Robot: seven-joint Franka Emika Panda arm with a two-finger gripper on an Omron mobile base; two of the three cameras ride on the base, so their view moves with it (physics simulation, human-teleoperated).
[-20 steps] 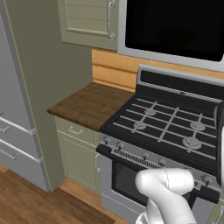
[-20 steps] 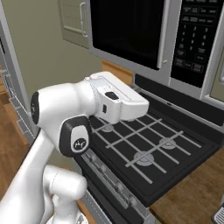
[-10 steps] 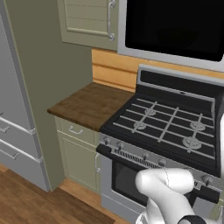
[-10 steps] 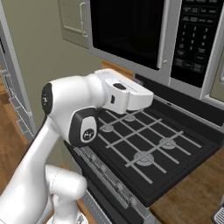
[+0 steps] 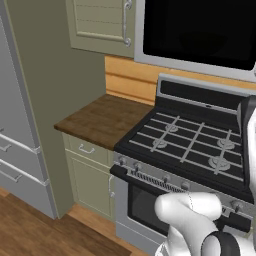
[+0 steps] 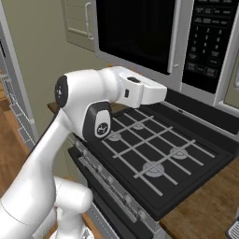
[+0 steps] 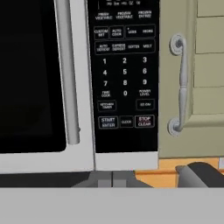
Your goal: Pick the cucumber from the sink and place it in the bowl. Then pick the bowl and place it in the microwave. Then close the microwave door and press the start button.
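The microwave (image 6: 186,51) hangs above the stove with its door (image 6: 135,32) closed flush; the black glass and the long grey handle (image 7: 65,74) show close up in the hand view. The keypad (image 7: 124,74) faces me, with the start button (image 7: 108,122) in its bottom row. My gripper (image 7: 112,179) is shut and empty, fingertips together just below the keypad and short of it. In the right base view my hand (image 6: 142,91) hovers over the stove in front of the microwave. The cucumber, the bowl and the sink are out of view.
A black gas stove (image 5: 190,145) lies under my arm. A wooden counter (image 5: 100,120) sits to its left, beside a tall grey fridge (image 5: 20,150). Olive cabinet doors (image 7: 205,74) with a grey handle (image 7: 181,83) flank the microwave.
My hand has risen and moved forward toward the microwave's front, and the upper arm has swung up with it. The gripper has stayed shut.
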